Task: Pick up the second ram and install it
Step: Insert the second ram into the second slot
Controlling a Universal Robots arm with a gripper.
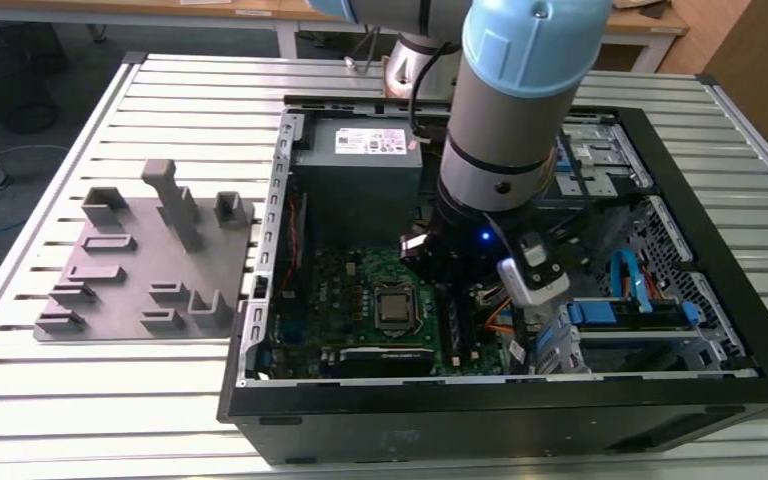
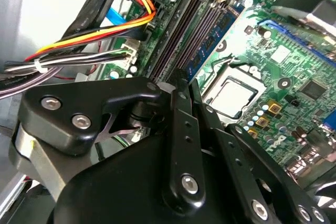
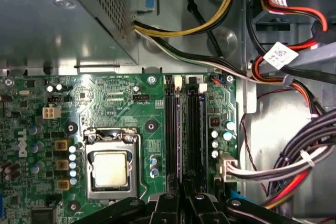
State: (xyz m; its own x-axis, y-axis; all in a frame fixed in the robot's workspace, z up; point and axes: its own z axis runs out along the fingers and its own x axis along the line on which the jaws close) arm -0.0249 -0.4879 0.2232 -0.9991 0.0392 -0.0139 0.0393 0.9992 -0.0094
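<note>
End effector (image 3: 184, 195): black linkage fingers drawn close together around the middle of the memory slots, inside the open computer case (image 1: 704, 395). The gap between the tips is hidden, but they most likely pinch the second ram.

Second ram (image 3: 195, 129): thin dark stick, seen edge-on, standing in 1 of the slots just beside the CPU socket (image 3: 111, 167); in the second wrist view it runs as a blue-edged strip (image 2: 210, 40) away from the fingers (image 2: 181, 129). Whether it is fully seated cannot be told. A 2nd dark slot line (image 3: 171, 129) lies parallel, on its side away from the socket.

Motherboard (image 3: 105, 103): green, flat on the case floor, metal-capped socket near its middle.

Cable bundle (image 3: 294, 156): black, white, red and orange leads, on the far side of the slots from the socket.

Power supply (image 1: 357, 165): grey box at the back of the case in the exterior view.

Arm (image 1: 518, 110): grey and pale blue, reaching down into the case from above.

Fixture plate (image 1: 144, 265): grey, with upright posts, on the slatted desk (image 1: 91, 400) at the exterior view's left of the case, apart from it.
</note>
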